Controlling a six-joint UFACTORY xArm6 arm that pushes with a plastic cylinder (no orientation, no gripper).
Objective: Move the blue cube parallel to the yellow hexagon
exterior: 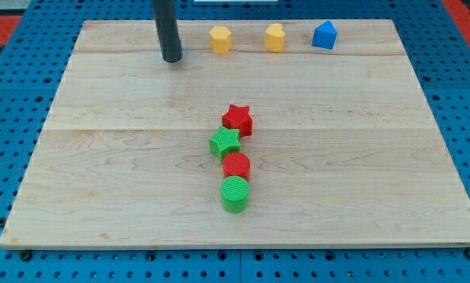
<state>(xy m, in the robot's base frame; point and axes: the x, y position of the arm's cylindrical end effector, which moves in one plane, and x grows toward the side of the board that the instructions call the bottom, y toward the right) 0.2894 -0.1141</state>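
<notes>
1. Wooden board lies on a blue perforated table.
2. My tip rests near the view's top left, right at the blue cube, which it mostly hides; the arm has no pincer, only the rod.
3. At the view's top stand, left to right, a yellow hexagon, a yellow block and a blue block.
4. Near the centre, a red star, green star, red cylinder and green cylinder form a touching column.
</notes>
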